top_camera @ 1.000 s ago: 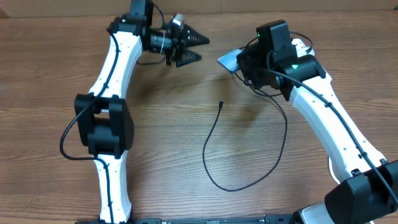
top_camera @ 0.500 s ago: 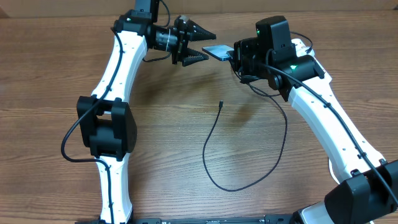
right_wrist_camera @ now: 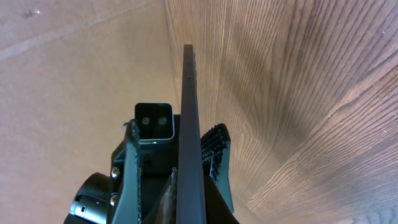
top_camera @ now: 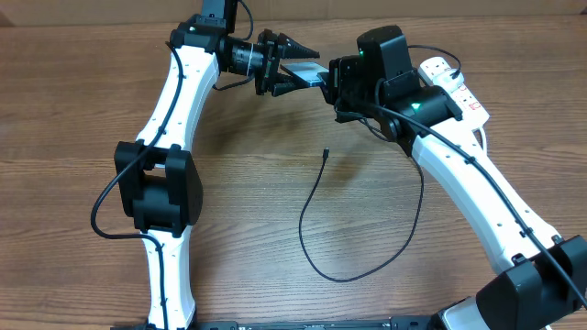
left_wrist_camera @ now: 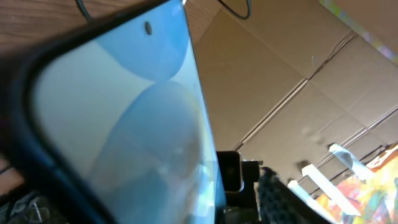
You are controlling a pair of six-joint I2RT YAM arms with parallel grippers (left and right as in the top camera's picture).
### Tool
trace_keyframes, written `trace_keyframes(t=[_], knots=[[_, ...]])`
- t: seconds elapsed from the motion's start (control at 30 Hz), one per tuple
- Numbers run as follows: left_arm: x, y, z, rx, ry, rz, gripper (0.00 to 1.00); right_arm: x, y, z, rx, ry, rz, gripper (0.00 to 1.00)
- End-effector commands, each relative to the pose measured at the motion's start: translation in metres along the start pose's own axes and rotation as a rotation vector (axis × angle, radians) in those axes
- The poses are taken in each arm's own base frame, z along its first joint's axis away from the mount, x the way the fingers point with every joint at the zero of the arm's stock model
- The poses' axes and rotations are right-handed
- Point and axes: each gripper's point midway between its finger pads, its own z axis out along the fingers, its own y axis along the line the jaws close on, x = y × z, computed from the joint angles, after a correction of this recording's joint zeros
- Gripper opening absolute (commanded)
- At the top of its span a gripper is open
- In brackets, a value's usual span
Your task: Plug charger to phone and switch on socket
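My right gripper (top_camera: pixel 334 81) is shut on the phone (top_camera: pixel 308 73) and holds it in the air at the far middle of the table. In the right wrist view the phone (right_wrist_camera: pixel 189 124) is edge-on. My left gripper (top_camera: pixel 303 67) is open, with its fingers spread above and below the phone's free end. In the left wrist view the phone's blue screen (left_wrist_camera: pixel 124 124) fills much of the left half. The charger (top_camera: pixel 312 206) lies looped on the table, its connector tip (top_camera: pixel 326 153) free. The socket (top_camera: pixel 456 84), a white strip with red switches, lies at the far right.
The right arm (top_camera: pixel 477 183) crosses above the cable's right end. The left arm (top_camera: pixel 165 137) runs up the left side. Cardboard walls (left_wrist_camera: pixel 298 68) stand beyond the table's far edge.
My right gripper has carried the phone leftward, and my left gripper has come right to meet it. The phone's end now sits between the left fingers. The cable has not moved.
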Motion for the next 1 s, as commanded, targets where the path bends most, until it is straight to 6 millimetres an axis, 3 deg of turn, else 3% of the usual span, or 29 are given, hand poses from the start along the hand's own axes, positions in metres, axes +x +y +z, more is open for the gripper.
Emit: trace_keyframes(t=[0.0,0.2,0.43,0.57,0.63,0.7,0.83,0.97], knots=[[0.011,-0.01,-0.001,0.011,0.011,-0.034,0.44,0.01,0.029,-0.023,-0.099,0.003,-0.008,0.04],[0.011,-0.01,-0.001,0.011,0.011,-0.042,0.38,0.016,0.028,-0.022,-0.098,0.013,-0.016,0.04],[0.011,-0.011,-0.001,0.011,0.011,-0.076,0.21,0.037,0.025,-0.02,-0.101,0.05,-0.044,0.04],[0.011,-0.011,-0.001,0.011,0.01,-0.076,0.06,0.039,0.025,-0.02,-0.106,0.053,-0.048,0.04],[0.01,-0.01,-0.001,0.009,0.004,-0.075,0.04,0.039,0.024,-0.02,-0.102,0.052,-0.049,0.05],[0.007,-0.009,-0.001,0.005,-0.008,-0.075,0.04,0.038,0.022,-0.02,-0.091,0.048,-0.059,0.14],[0.0,-0.009,-0.005,0.002,-0.042,-0.057,0.04,0.033,0.013,-0.019,-0.058,0.02,-0.152,0.54],[-0.012,-0.014,-0.013,0.013,-0.092,0.047,0.04,0.023,0.002,-0.018,-0.01,-0.022,-0.282,0.68]])
